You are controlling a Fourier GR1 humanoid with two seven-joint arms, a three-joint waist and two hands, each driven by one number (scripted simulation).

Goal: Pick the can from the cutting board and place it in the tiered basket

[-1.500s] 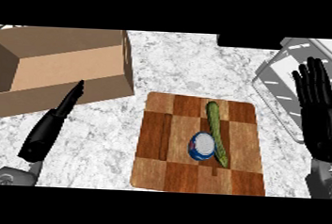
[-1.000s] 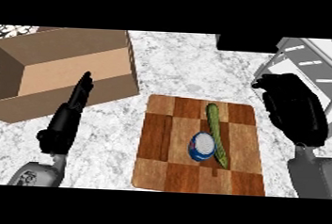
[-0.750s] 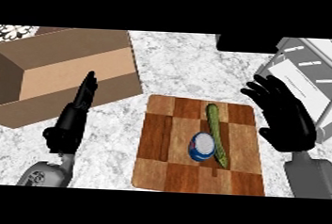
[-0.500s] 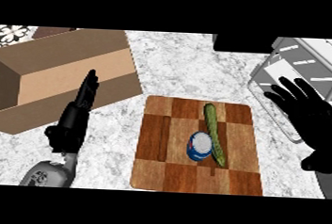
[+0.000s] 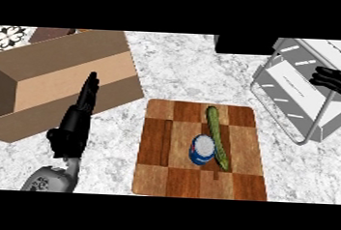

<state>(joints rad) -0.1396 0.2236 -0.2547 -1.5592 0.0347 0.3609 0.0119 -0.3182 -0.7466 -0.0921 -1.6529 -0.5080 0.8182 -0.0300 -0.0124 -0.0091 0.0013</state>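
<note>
The can stands upright on the cutting board, touching the cucumber on its right. The right hand has moved further right by the tiered basket, apparently empty with fingers slack, so the pick is not begun. The left hand rests straight-fingered left of the board.

I am counting one can, one cucumber and one cutting board. I am also seeing one cardboard box, one tiered basket, and two hands: left hand, right hand.
</note>
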